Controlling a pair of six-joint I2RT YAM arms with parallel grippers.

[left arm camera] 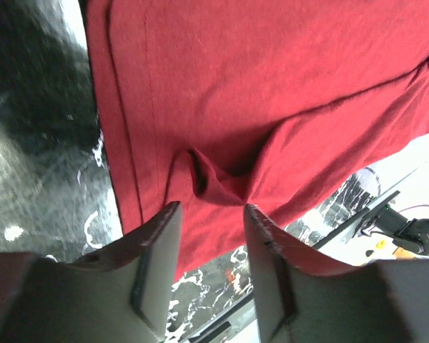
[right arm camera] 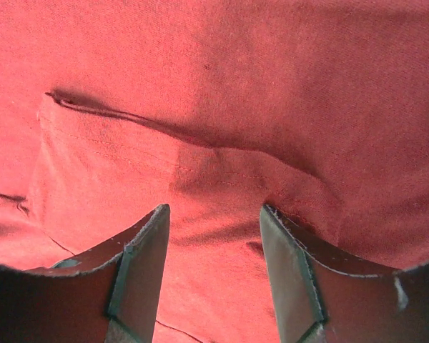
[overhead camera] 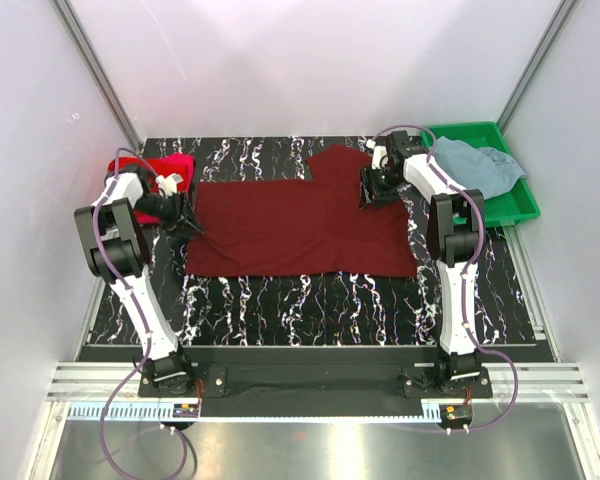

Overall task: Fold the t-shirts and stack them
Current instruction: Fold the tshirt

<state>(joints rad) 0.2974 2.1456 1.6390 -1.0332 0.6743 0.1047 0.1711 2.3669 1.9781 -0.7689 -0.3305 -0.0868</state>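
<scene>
STEP: grip maroon t-shirt, spread flat between both jaws | LEFT jaws: half-spread astride a cloth pucker, hold uncertain | RIGHT jaws: spread, flat cloth under tips | DO: seat hem deep between tips, lift both sides level off desk

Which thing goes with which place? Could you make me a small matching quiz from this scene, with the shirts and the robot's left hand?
Things:
1. dark maroon t-shirt
2. bright red t-shirt
3. grey-blue t-shirt
4. left hand

Places:
a. lying in the green tray
b. at the maroon shirt's left edge
c. spread flat in the middle
d. bunched up at the far left

Pairs: 1-c, 2-d, 3-a, 4-b
</scene>
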